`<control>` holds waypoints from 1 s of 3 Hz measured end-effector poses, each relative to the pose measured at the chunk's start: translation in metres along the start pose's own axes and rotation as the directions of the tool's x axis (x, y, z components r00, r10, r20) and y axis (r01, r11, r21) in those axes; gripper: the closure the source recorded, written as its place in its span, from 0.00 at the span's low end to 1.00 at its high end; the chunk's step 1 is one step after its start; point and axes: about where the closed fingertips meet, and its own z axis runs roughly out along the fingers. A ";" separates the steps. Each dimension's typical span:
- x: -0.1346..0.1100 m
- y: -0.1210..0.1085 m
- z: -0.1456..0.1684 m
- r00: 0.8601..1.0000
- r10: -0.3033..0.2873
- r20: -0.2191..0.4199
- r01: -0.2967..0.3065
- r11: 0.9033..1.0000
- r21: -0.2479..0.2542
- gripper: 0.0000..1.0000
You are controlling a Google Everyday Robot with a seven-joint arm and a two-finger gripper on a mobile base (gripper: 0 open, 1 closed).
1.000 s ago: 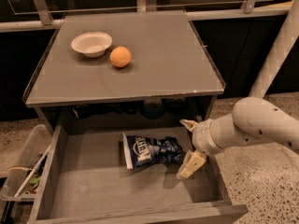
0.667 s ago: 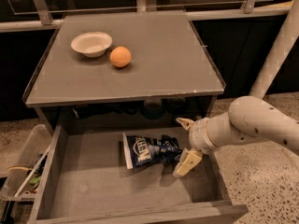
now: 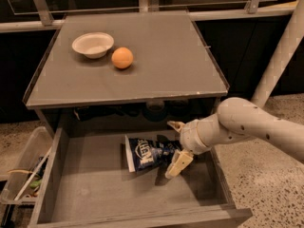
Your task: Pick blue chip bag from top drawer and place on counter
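Note:
The blue chip bag (image 3: pixel 146 153), dark navy with white lettering and a white left edge, lies flat in the middle of the open top drawer (image 3: pixel 90 191). My gripper (image 3: pixel 175 145) reaches in from the right on a white arm. It is open, with one finger behind the bag's right end and one finger in front of it, so the jaws stand around that end. The bag rests on the drawer bottom. The counter (image 3: pixel 161 61) is the grey tabletop above the drawer.
A white bowl (image 3: pixel 92 44) and an orange (image 3: pixel 122 58) sit at the counter's back left. A clear plastic bin (image 3: pixel 21 175) with clutter stands left of the drawer. A white pole (image 3: pixel 280 51) rises at the right. Dark items sit in the shelf behind the drawer.
My gripper has moved left, and its open fingers now reach around the right end of the bag. The bag has not moved.

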 end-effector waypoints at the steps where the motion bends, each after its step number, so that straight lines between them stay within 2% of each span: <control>1: 0.008 0.005 0.021 1.000 0.027 0.002 -0.026 0.999 -0.035 0.00; 2: 0.020 0.006 0.037 0.998 0.064 -0.022 -0.065 0.997 -0.050 0.00; 3: 0.021 0.006 0.038 0.998 0.066 -0.023 -0.067 0.996 -0.051 0.18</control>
